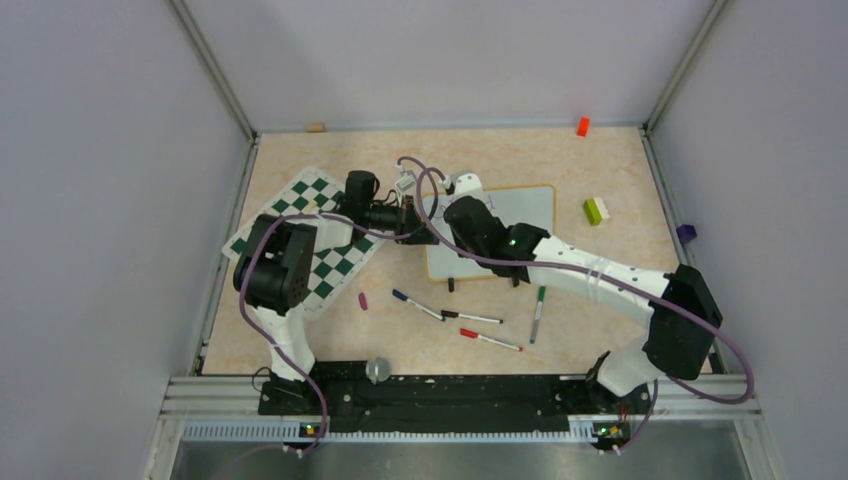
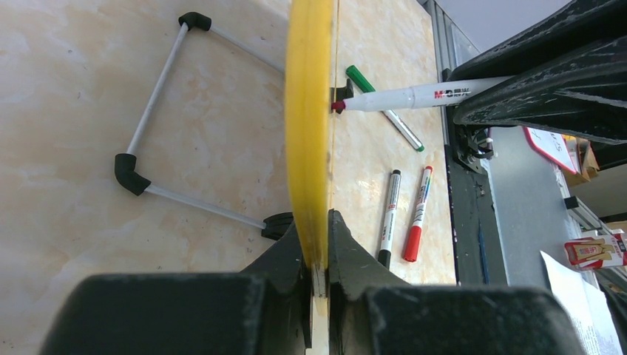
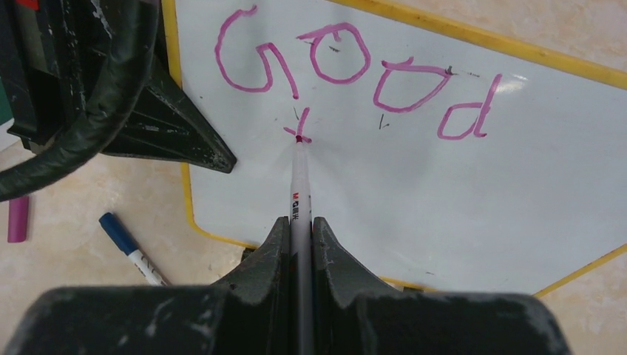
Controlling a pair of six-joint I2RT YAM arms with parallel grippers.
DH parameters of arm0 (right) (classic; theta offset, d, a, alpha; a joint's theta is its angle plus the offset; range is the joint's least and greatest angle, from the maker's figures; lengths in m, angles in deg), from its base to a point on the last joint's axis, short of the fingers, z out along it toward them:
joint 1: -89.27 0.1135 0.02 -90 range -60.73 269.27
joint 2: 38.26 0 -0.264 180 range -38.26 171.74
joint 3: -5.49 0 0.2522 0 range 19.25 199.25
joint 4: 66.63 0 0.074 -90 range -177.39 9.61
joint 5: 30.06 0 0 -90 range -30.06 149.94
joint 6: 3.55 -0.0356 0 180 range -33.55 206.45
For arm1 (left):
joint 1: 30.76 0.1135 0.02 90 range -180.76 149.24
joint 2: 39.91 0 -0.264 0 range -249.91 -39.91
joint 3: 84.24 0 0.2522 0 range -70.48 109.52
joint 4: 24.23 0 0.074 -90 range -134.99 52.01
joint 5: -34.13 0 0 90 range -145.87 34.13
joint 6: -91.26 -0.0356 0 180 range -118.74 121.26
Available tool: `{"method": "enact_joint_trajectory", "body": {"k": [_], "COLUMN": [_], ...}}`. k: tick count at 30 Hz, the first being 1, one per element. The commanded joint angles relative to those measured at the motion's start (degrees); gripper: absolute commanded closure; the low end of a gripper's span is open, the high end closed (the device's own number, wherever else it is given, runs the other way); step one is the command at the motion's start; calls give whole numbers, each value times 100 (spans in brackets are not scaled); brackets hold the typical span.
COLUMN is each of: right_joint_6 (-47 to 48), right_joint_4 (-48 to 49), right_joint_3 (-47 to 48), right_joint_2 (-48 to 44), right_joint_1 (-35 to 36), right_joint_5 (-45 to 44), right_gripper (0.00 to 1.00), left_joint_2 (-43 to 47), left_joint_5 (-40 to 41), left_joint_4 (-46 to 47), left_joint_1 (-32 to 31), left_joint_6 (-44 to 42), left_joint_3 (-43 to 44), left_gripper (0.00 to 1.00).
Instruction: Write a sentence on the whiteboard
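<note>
The whiteboard [image 1: 520, 205] with its yellow frame lies mid-table. In the right wrist view the whiteboard [image 3: 414, 192] bears the purple word "GOOD" [image 3: 347, 74], with a small purple cross stroke below it. My right gripper [image 3: 299, 229] is shut on a white marker [image 3: 299, 177] whose tip touches that stroke. My left gripper [image 2: 318, 251] is shut on the board's yellow edge [image 2: 309, 148] at its left end. From above, the left gripper [image 1: 420, 222] and right gripper [image 1: 452, 200] meet over the board's left part.
Blue [image 1: 415, 305], black [image 1: 470, 317], red [image 1: 490, 340] and green [image 1: 538, 312] markers lie in front of the board, a purple cap [image 1: 363, 300] to their left. The chessboard mat [image 1: 310, 240] is under the left arm. A green-white block [image 1: 596, 210] sits right.
</note>
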State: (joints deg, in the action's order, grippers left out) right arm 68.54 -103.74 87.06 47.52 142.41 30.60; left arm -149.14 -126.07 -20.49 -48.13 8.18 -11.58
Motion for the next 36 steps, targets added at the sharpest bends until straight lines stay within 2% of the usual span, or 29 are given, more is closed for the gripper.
{"method": "enact_joint_trajectory", "body": {"k": [1,15,26,36], "right_joint_6": [-98,-137,-16,21], "right_joint_4": [-13,-100,-128,-213], "right_joint_3": [-178,-343,-36,47], "right_joint_2": [-134,-269,-318,-707], "right_joint_1": [-22,-23,-124,-144], "right_joint_5": [21,-44,-208,45], "right_gripper": [100,100,100,100], "left_joint_2": [26,20,28,30], "left_joint_5": [140,139,138,140], "left_joint_4": [-215,-219,-220,-217], "left_joint_1": [-107,-109,-109,-109], "left_joint_6": [-394,-392,-395,-400], "left_joint_3": [-18,-18,-26,-27], "left_gripper": [100,100,100,100]}}
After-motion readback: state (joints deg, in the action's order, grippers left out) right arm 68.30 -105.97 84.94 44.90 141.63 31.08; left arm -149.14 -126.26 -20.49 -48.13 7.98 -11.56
